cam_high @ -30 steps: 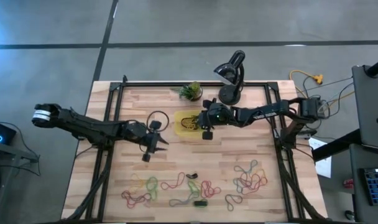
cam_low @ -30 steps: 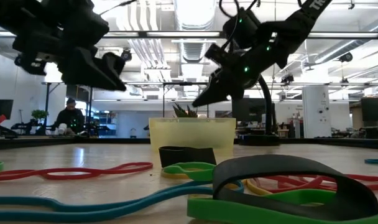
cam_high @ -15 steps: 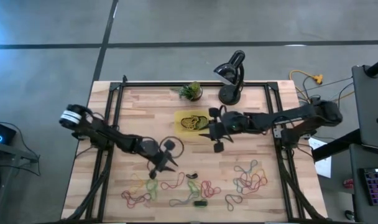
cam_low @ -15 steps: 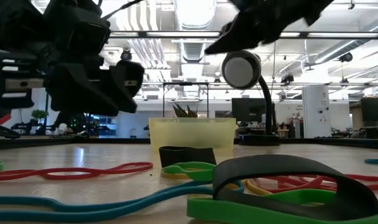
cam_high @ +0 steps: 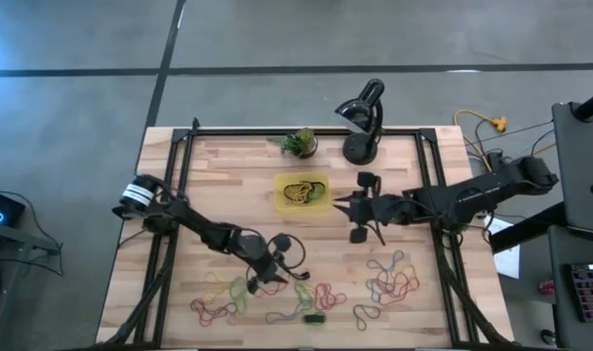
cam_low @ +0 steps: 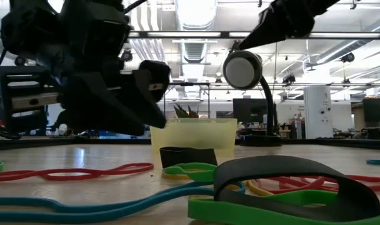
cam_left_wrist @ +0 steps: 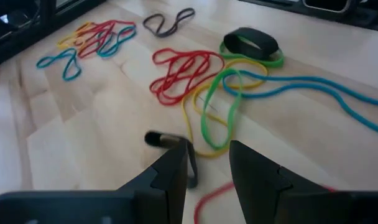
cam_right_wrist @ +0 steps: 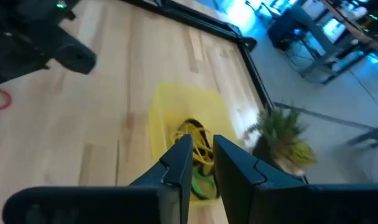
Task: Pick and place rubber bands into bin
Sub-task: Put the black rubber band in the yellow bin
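Note:
Several rubber bands (cam_high: 277, 292) in red, green, yellow and blue lie flat on the wooden table near its front edge, with another cluster (cam_high: 394, 278) to the right. The yellow bin (cam_high: 279, 192) stands at the table's middle and holds a few bands (cam_right_wrist: 192, 134). My left gripper (cam_high: 277, 265) hangs low over the near bands, open and with nothing between its fingers (cam_left_wrist: 211, 165). A thin dark band (cam_left_wrist: 169, 144) lies just beside one fingertip. My right gripper (cam_high: 358, 216) is right of the bin, raised, its fingers (cam_right_wrist: 201, 155) a narrow gap apart and empty.
A black desk lamp (cam_high: 365, 117) and a small potted plant (cam_high: 299, 143) stand at the far edge behind the bin. Black frame rails (cam_high: 179, 185) run along the table's left, right and far sides. A wide black band (cam_left_wrist: 250, 42) lies ahead of the left gripper.
My left gripper has gone toward the table's near edge and to the right, sinking toward the rubber bands. My right gripper has left the place over the bin, moving toward the table's right edge and rising.

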You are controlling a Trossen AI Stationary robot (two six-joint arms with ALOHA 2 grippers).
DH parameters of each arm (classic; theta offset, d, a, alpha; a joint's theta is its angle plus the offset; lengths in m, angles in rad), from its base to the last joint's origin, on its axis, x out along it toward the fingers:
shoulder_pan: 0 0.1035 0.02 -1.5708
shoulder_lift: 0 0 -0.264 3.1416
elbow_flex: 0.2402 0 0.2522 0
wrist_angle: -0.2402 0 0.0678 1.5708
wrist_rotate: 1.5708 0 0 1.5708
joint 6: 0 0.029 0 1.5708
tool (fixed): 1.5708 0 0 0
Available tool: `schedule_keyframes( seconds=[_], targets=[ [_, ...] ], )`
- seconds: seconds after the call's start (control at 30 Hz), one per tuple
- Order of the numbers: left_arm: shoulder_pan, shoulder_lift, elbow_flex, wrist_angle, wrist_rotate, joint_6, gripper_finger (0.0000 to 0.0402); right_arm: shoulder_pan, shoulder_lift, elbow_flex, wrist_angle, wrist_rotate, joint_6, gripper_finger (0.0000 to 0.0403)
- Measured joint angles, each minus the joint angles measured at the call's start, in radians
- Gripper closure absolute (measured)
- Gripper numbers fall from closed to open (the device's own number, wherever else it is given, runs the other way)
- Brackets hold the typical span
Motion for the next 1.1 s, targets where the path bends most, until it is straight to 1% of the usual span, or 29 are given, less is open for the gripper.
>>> schedule_keyframes(
  seconds=[0.1,0.23,0.8,0.97,1.03,1.1],
  targets=[
    [-0.001,0.002,0.020,-0.033,-0.003,-0.001,0.0297,0.009,-0.023,-0.010,-0.005,0.012,0.024,0.0342],
    [-0.001,0.014,0.038,-0.032,-0.003,-0.001,0.0297,0.009,-0.034,-0.012,-0.018,0.018,0.050,0.0342],
    [0.002,0.118,0.093,-0.030,-0.003,-0.002,0.0297,0.010,-0.024,-0.013,-0.024,0.030,0.050,0.0342],
    [0.006,0.120,0.094,-0.031,-0.009,-0.009,0.0297,0.010,-0.024,-0.013,-0.024,0.029,0.051,0.0342],
    [0.009,0.117,0.093,-0.033,-0.030,-0.019,0.0301,0.010,-0.024,-0.013,-0.024,0.029,0.051,0.0342],
    [0.013,0.115,0.093,-0.039,-0.042,-0.020,0.0313,0.010,-0.024,-0.013,-0.024,0.030,0.051,0.0342]
  ],
)
